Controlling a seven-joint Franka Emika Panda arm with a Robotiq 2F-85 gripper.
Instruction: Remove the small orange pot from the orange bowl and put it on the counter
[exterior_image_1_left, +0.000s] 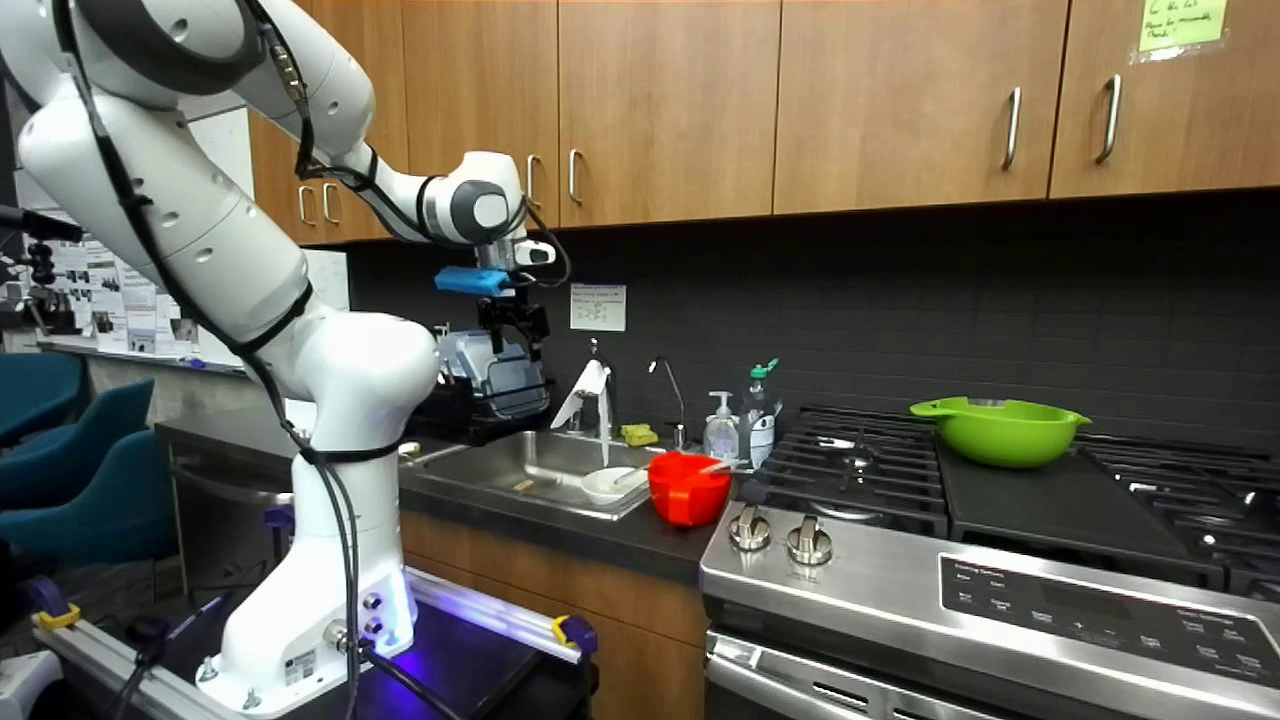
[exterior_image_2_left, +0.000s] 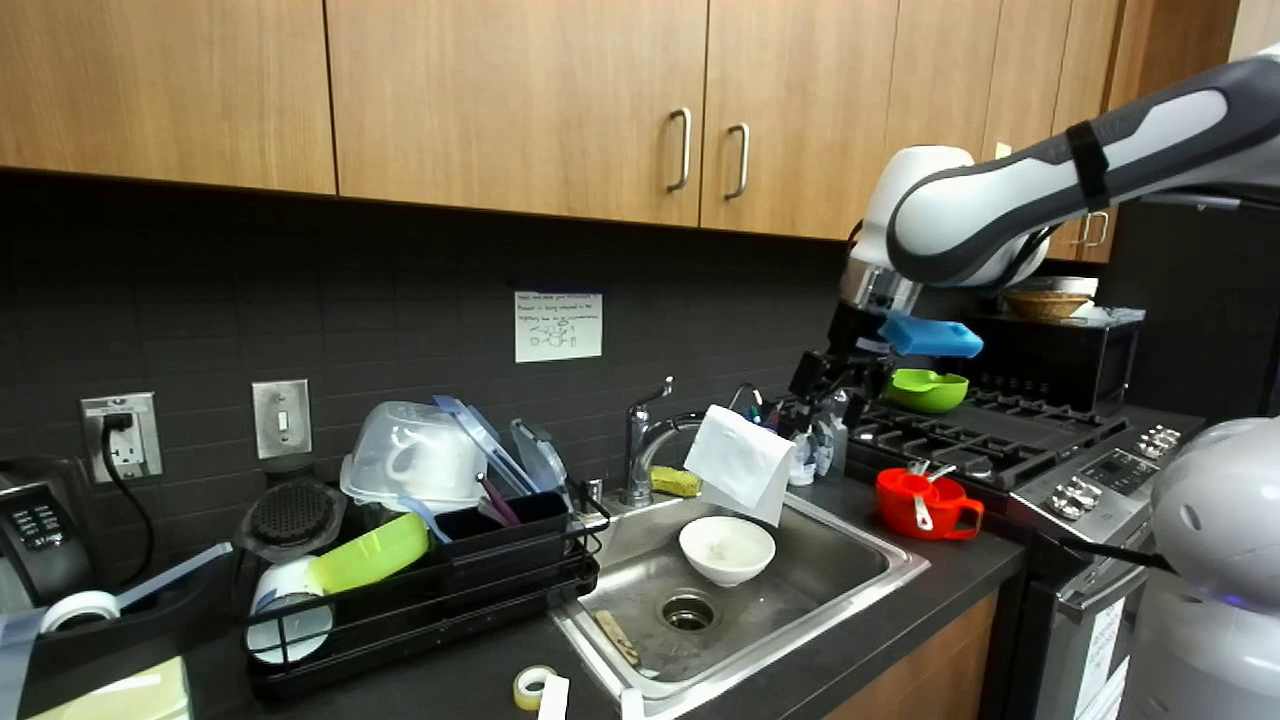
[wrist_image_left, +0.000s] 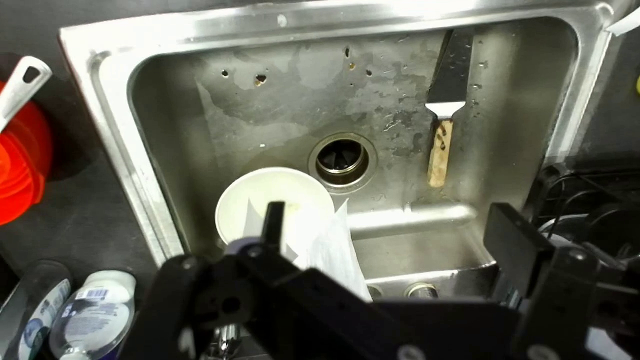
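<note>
The orange bowl, a small red-orange vessel with a handle (exterior_image_1_left: 685, 497) (exterior_image_2_left: 953, 518), stands on the dark counter (exterior_image_1_left: 610, 545) (exterior_image_2_left: 850, 655) between sink and stove. It is cut off at the wrist view's left edge (wrist_image_left: 37, 132). A smaller red-orange piece, apparently the small orange pot (exterior_image_2_left: 908, 485), sits inside its top; in the wrist view nested red-orange shapes (wrist_image_left: 12, 172) show there. Pale spoon-like handles stick out of it. My gripper (wrist_image_left: 392, 220) is open, with nothing between its fingers, above the sink. In both exterior views it (exterior_image_1_left: 515, 345) (exterior_image_2_left: 838, 395) hangs higher than the bowl, apart from it.
The steel sink (exterior_image_1_left: 475, 485) holds a white bowl (exterior_image_2_left: 727, 550) and a wooden-handled spatula (wrist_image_left: 440, 150). A faucet draped with white paper (exterior_image_2_left: 740, 455) stands behind it. Soap bottles (exterior_image_1_left: 722, 430), a dish rack (exterior_image_2_left: 420, 610) and a green bowl (exterior_image_1_left: 1010, 435) on the stove (exterior_image_1_left: 850, 590) are nearby.
</note>
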